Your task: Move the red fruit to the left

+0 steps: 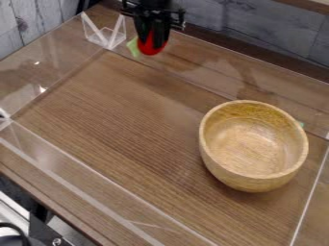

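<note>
The red fruit (153, 43) is a small glossy red ball with a pale green leaf on its left side, at the far top of the wooden table. My black gripper (153, 36) comes straight down from above and its fingers are closed around the fruit's upper half. The fruit sits low, at or just above the table surface; I cannot tell if it touches.
A wooden bowl (255, 144) stands empty at the right. Clear acrylic walls (52, 154) fence the table on all sides, with a clear bracket (106, 31) just left of the fruit. A grey brick wall runs behind.
</note>
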You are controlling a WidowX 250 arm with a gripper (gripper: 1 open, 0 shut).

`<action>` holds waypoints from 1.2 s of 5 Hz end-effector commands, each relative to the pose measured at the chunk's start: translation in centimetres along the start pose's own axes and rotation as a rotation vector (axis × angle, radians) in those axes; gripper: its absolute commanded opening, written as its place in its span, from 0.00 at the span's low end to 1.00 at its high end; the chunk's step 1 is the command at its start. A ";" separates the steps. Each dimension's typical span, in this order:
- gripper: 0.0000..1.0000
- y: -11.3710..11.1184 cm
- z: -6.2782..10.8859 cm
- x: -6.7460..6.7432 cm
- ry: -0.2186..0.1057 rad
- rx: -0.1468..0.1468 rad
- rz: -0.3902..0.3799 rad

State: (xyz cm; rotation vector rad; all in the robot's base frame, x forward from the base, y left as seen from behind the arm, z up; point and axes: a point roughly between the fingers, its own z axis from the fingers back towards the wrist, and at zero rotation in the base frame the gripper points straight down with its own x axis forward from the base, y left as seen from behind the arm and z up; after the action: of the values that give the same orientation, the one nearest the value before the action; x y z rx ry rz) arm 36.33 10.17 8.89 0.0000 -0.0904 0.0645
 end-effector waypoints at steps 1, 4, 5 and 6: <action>0.00 0.6 2.0 1.3 -0.065 0.022 0.017; 1.00 2.1 -0.5 1.4 -0.009 0.019 0.048; 1.00 1.8 -1.1 1.4 -0.001 0.018 0.045; 1.00 1.4 -1.2 1.4 -0.001 0.010 0.041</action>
State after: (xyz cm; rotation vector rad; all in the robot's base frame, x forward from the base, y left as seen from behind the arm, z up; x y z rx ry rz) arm 36.97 11.43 5.86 -0.0092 -0.0310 0.0995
